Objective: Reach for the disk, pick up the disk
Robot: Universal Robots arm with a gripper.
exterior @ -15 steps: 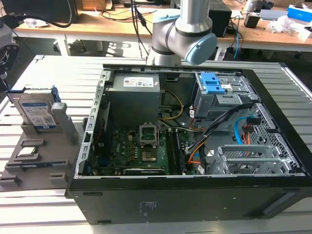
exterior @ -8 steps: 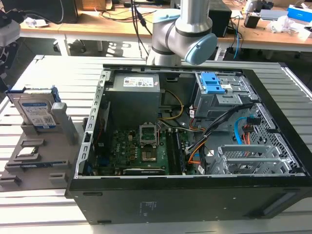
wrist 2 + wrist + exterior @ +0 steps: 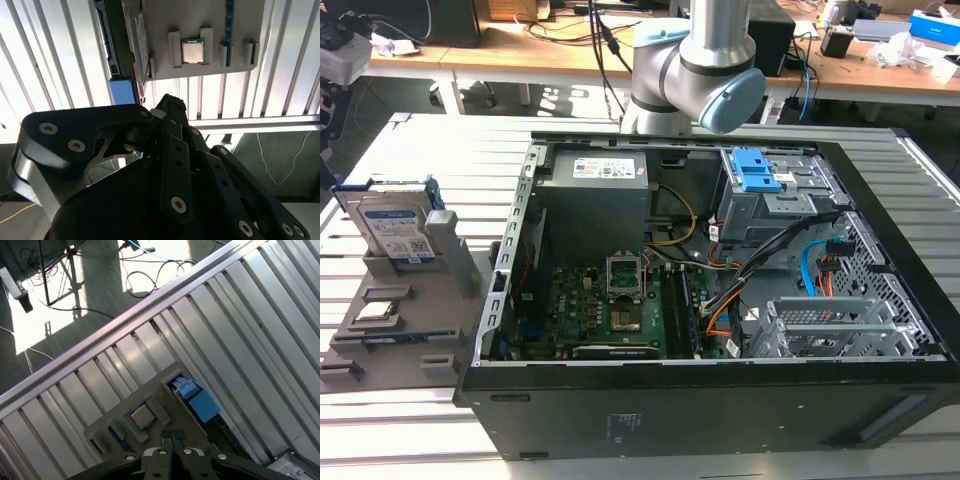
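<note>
In the exterior view the arm (image 3: 698, 70) stands upright, a silver tube above a grey joint with a pale blue cap. In the first wrist view the black gripper (image 3: 171, 434) has its two fingers (image 3: 165, 436) pressed flat against each other.

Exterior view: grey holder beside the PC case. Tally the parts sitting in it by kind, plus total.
Disk: 1, standing on edge
Processor chip: 1, lying flat
Memory stick: 1, in its slot
Total: 3, all on the grey holder
</note>
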